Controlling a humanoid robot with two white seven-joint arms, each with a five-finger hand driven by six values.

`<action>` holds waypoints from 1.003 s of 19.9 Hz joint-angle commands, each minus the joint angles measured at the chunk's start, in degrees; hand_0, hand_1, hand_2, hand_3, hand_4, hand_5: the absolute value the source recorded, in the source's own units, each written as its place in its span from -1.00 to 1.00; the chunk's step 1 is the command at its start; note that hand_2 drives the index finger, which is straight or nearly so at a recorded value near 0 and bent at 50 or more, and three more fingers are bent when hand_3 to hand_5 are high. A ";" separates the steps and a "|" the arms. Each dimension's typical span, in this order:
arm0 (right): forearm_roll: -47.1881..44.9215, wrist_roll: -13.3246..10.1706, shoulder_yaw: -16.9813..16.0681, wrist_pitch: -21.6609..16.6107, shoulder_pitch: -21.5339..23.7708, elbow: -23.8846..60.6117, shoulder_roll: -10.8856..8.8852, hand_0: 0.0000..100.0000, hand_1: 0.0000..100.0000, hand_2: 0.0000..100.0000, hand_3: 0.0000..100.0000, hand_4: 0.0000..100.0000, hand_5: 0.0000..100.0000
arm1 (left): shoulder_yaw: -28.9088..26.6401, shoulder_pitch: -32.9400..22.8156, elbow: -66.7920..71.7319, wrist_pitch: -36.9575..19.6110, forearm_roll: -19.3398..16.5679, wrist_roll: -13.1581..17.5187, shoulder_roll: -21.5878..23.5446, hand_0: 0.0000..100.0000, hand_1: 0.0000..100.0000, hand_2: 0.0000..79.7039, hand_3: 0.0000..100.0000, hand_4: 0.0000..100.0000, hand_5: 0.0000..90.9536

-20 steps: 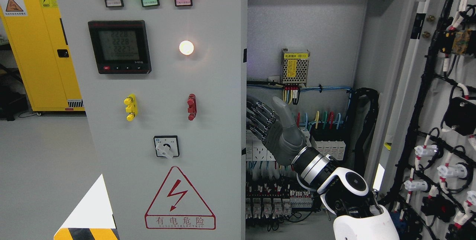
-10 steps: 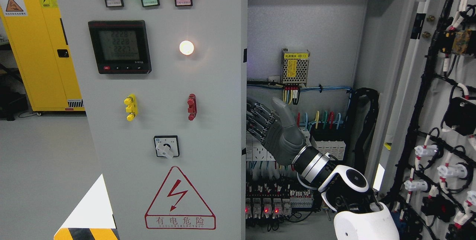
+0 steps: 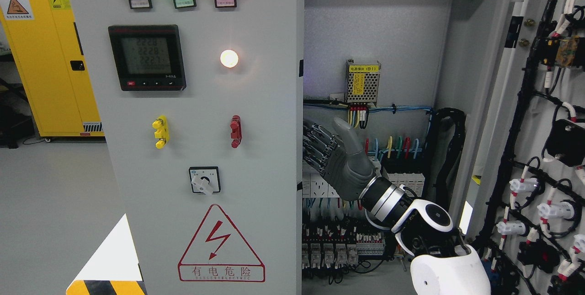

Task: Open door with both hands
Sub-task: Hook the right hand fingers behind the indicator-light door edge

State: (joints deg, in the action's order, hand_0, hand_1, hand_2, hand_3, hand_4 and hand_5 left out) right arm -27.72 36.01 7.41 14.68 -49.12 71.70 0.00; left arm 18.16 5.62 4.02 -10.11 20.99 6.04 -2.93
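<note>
Grey door [image 3: 201, 148] edge lies just left of right hand [image 3: 338, 158].

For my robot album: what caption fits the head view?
Right hand, fingers spread, beside the left door edge of the open electrical cabinet.

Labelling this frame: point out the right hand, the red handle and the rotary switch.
right hand [image 3: 336, 155], head view, on the grey palm
red handle [image 3: 236, 131], head view, on the middle of its body
rotary switch [image 3: 204, 180], head view, on the white knob
</note>
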 commanded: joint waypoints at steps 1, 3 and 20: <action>-0.05 1.60 -0.21 0.00 -0.36 -1.04 0.70 -0.56 -0.95 -1.00 -1.00 -1.00 -1.00 | 0.03 0.01 0.02 0.00 0.02 -0.07 -0.06 -1.00 -1.00 -1.00 -0.99 -1.00 -1.00; 0.04 1.96 -0.21 -0.09 -0.36 -1.04 0.70 -0.56 -0.95 -1.00 -1.00 -1.00 -1.00 | 0.03 0.01 0.02 0.00 0.02 -0.07 -0.06 -1.00 -1.00 -1.00 -1.00 -1.00 -1.00; 0.04 6.70 -0.12 0.00 -0.98 -0.86 0.70 -0.56 -0.92 -1.00 -1.00 -1.00 -1.00 | 0.03 -0.08 0.11 0.00 0.02 -0.07 0.03 -1.00 -1.00 -1.00 -1.00 -1.00 -1.00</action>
State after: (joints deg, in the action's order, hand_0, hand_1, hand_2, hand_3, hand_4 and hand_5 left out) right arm -27.72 41.66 7.25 14.72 -49.94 70.98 -0.02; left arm 18.19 5.62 4.05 -10.11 21.00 5.74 -2.92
